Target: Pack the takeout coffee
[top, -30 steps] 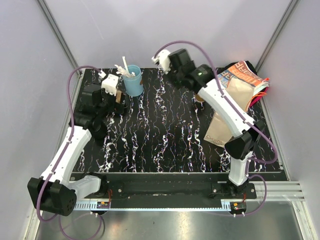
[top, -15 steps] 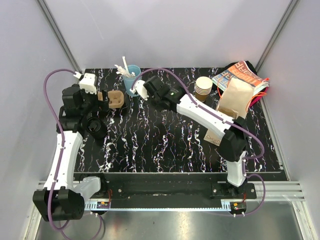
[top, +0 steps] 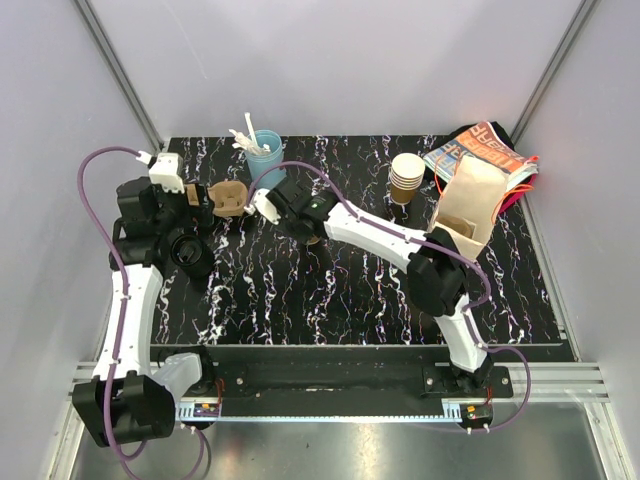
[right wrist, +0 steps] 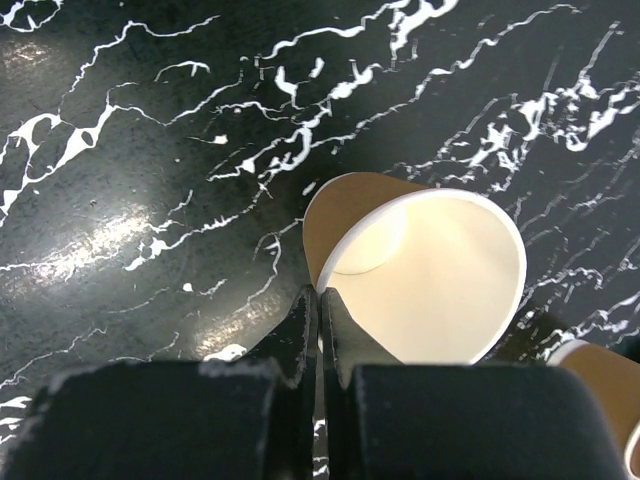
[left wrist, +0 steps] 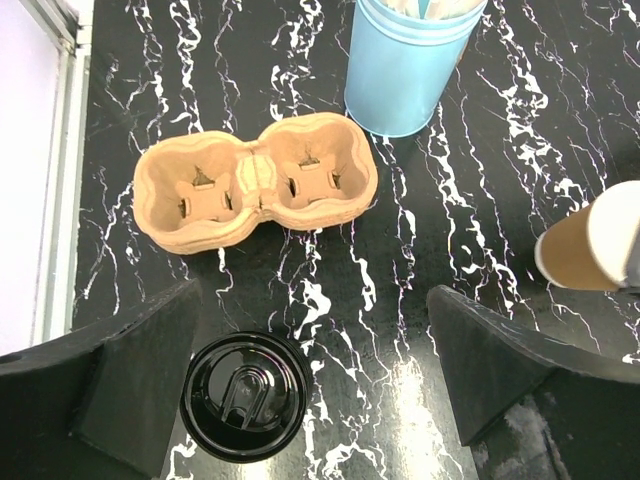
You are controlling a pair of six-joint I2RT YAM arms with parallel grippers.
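Note:
The takeout coffee cup [right wrist: 430, 280], brown ribbed paper with a white inside, hangs tilted from my right gripper [right wrist: 320, 292], which is shut on its rim just above the table. The cup also shows in the left wrist view [left wrist: 590, 240] and, small, in the top view [top: 313, 238] under the right gripper [top: 298, 222]. My left gripper [left wrist: 312, 300] is open and empty, above the table at the back left [top: 200, 200]. A tan two-cup carrier [left wrist: 255, 182] lies just beyond it. A black lid [left wrist: 243, 395] lies by the left finger. The brown paper bag [top: 470, 205] stands at the right.
A light-blue cup with white utensils [top: 265, 160] stands at the back, behind the carrier. A stack of nested brown cups [top: 407, 177] stands at the back right by the bag. Colourful printed material [top: 485, 145] lies behind the bag. The table's left edge [left wrist: 60, 150] is near the carrier.
My right arm has swung from the back down to the left centre, with the cup now in its jaws. My left gripper has drawn back to the left, uncovering the carrier.

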